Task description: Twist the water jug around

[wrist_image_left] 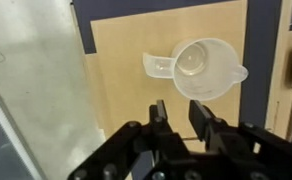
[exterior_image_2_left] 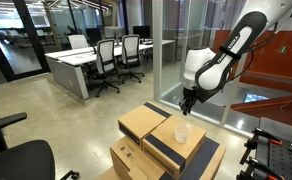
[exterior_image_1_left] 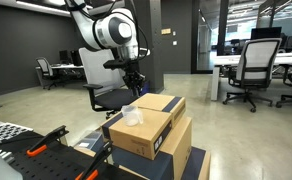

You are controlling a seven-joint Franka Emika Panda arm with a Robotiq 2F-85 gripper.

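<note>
The water jug (exterior_image_1_left: 132,115) (exterior_image_2_left: 182,131) is a small translucent whitish cup with a handle and a spout. It stands upright on the top brown cardboard box (exterior_image_1_left: 158,128) (exterior_image_2_left: 151,122). In the wrist view the jug (wrist_image_left: 201,67) shows from above, its handle pointing left and its spout right, on the box top (wrist_image_left: 121,60). My gripper (exterior_image_1_left: 134,90) (exterior_image_2_left: 187,108) (wrist_image_left: 178,108) hangs above the jug and apart from it. Its jaws stand partly apart with a narrow empty gap, holding nothing.
The boxes are stacked, with dark blue bands on them. A black office chair (exterior_image_1_left: 111,95) stands behind the arm, and more chairs (exterior_image_2_left: 116,60) and desks (exterior_image_2_left: 71,65) fill the room. A glass wall (exterior_image_2_left: 161,40) is near. A black and orange frame (exterior_image_1_left: 36,150) sits low beside the stack.
</note>
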